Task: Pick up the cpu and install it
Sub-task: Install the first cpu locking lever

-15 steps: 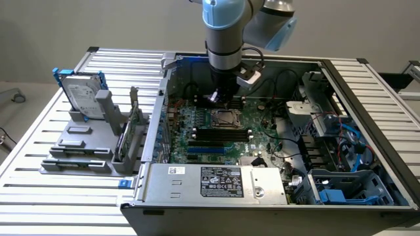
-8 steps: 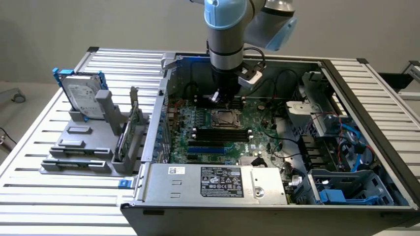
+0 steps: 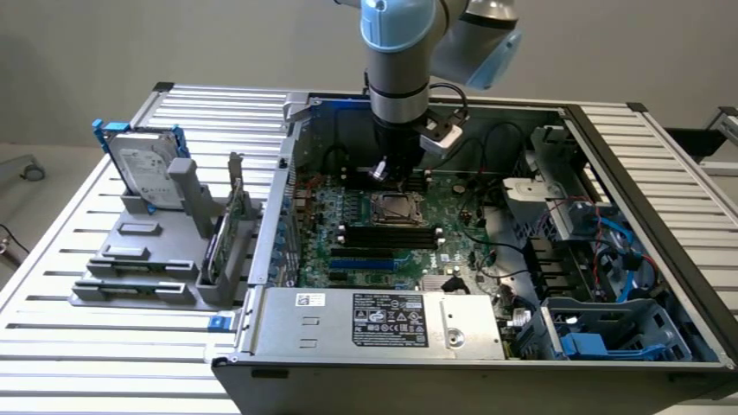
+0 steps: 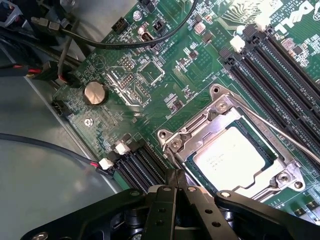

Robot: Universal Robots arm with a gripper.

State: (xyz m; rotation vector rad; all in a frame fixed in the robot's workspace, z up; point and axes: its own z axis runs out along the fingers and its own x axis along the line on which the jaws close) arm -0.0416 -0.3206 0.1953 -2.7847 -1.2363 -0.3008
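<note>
Wrist view shows the jaws pressed together on nothing, tips just beside a corner of the socket frame [image 4: 215, 112]. The cpu [image 4: 235, 157] lies flat inside that frame on the motherboard [image 4: 170, 60], apparently already seated, which would explain the empty grip. Exterior view: the arm [image 3: 402, 86] hangs upright over the open case [image 3: 680, 259].

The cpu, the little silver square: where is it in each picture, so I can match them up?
Exterior view: the cpu sits in the middle of the green board inside the case, just below the gripper in the picture.
Wrist view: the cpu lies flat in its socket, close ahead of the shut gripper.
Shared landmark: the metal socket frame around it.
</note>
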